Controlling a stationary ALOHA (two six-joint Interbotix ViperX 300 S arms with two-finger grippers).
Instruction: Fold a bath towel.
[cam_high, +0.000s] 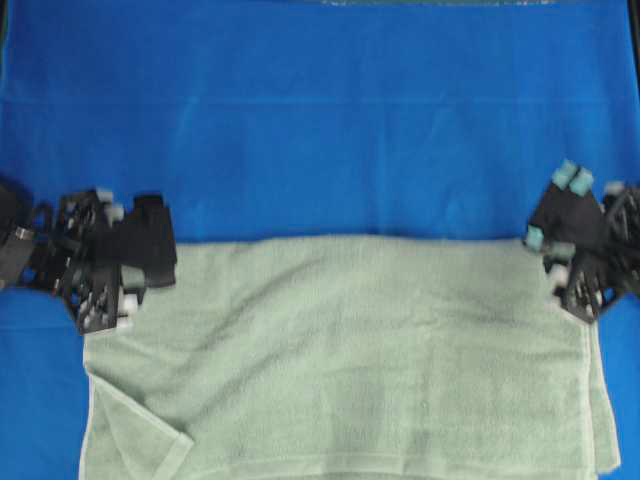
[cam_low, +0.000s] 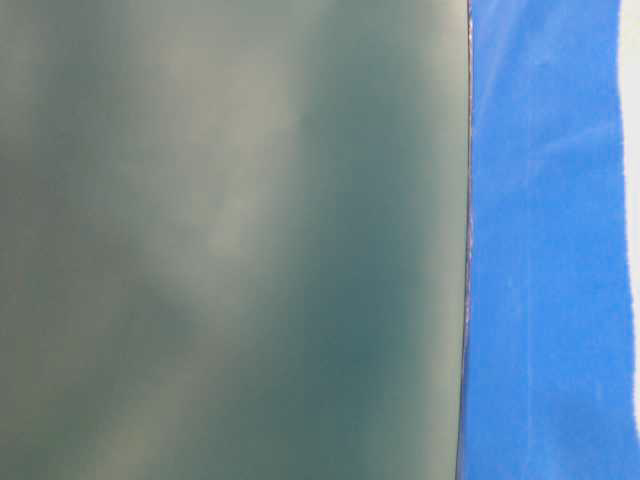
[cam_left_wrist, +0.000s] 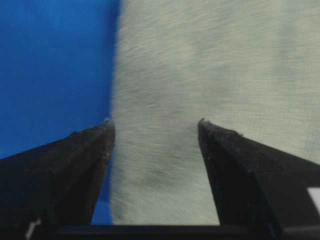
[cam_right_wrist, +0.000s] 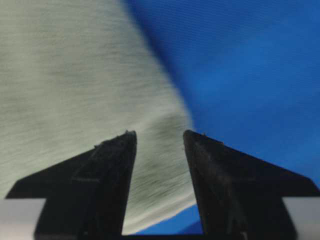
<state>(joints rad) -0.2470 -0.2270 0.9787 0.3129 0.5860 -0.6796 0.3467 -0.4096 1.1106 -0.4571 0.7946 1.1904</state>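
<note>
One bath towel (cam_high: 350, 350), one blue cloth (cam_high: 320, 120), two grippers: left gripper (cam_high: 140, 255), right gripper (cam_high: 545, 235)

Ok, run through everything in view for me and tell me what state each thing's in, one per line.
bath towel: lying flat on the blue cloth, layered, near left corner turned over.
left gripper: open, at the towel's far left corner, fingers straddling its edge.
right gripper: open, at the towel's far right corner, over its edge.
</note>
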